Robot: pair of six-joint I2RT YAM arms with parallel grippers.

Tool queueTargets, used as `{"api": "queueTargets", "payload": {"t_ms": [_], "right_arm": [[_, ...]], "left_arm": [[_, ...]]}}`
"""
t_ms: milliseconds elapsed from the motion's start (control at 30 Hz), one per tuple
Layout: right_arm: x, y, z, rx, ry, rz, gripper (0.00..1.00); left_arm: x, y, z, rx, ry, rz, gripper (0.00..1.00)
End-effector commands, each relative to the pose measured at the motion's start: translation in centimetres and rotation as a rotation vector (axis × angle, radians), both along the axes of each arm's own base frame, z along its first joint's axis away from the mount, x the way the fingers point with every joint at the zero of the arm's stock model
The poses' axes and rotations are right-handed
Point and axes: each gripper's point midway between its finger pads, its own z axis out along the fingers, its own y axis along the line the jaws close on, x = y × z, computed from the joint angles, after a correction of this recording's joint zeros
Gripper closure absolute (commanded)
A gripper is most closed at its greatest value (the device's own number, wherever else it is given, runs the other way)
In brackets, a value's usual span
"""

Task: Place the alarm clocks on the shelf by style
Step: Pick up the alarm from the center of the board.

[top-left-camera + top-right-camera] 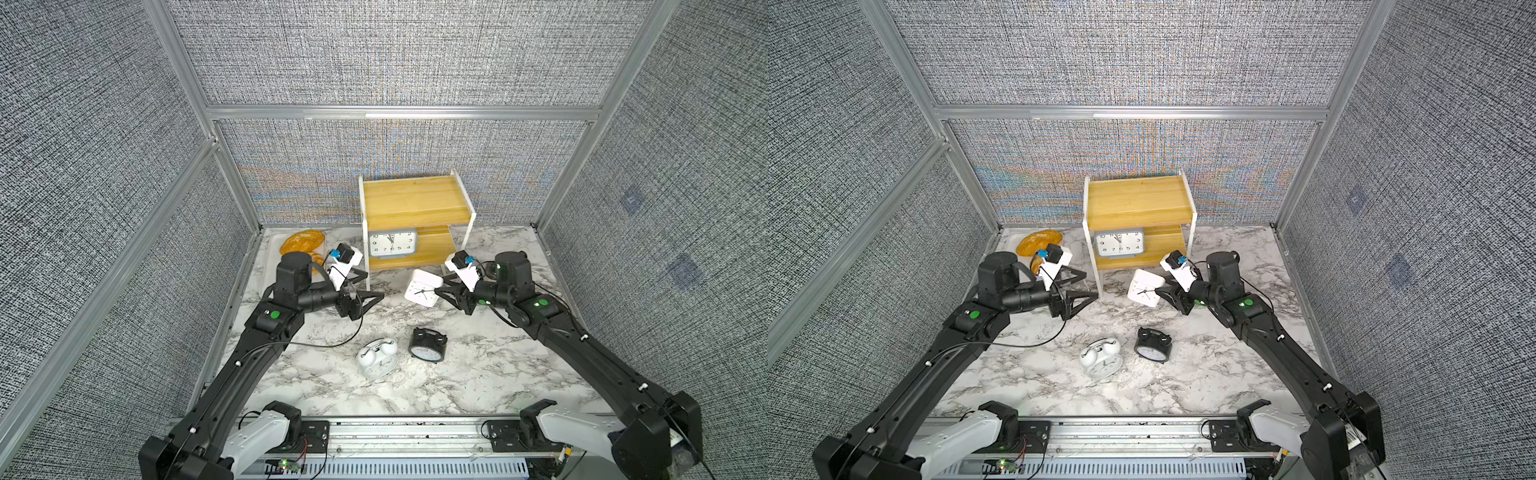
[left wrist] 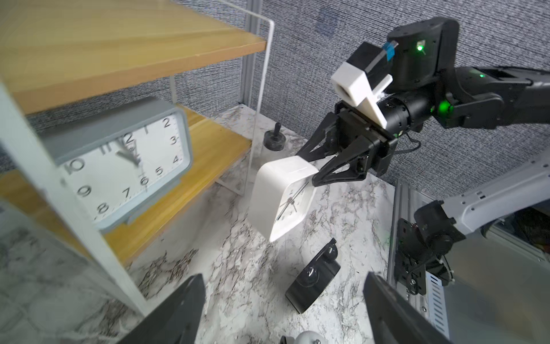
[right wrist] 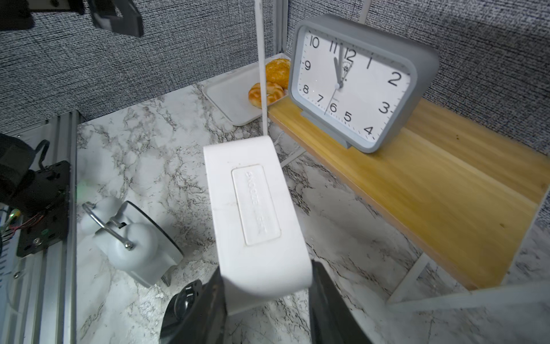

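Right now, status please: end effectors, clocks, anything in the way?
Left end effector open, empty. Right end effector shut on square clock, tilted. Grey clock on shelf, lower board; white bell clock, black bell clock on table. Shelf leg near held clock.

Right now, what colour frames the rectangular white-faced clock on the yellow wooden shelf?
Grey-blue; the rectangular clock shows best in the right wrist view.

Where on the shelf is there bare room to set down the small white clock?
The shelf's top board is wholly bare. The lower board is free only between the grey clock and the board's end nearest the right tool, which holds the white clock. The grey clock's end is crowded.
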Motion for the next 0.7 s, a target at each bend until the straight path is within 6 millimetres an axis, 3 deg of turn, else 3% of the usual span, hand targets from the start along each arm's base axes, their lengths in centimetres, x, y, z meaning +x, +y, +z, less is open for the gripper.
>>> {"api": "queueTargets", "payload": {"t_ms": [0, 167, 333, 667], "right_arm": [[-1.5, 1.2, 0.7, -0.007, -0.006, 0.118, 0.74], [-2.1, 2.1, 0.9, -0.028, -0.007, 0.184, 0.74], [-2.4, 2.9, 1.4, -0.043, -0.012, 0.219, 0.74], [-2.9, 4.1, 2.1, -0.064, -0.022, 0.272, 0.74]], "left_arm": [[-0.1, -1.0, -0.2, 0.080, -0.057, -0.108, 0.12], [0.9, -2.2, -0.4, 0.137, -0.064, -0.229, 0.13], [0.3, -3.4, 0.0, 0.151, -0.057, -0.353, 0.12], [-0.1, -4.3, -2.1, 0.252, -0.093, -0.428, 0.08]]}}
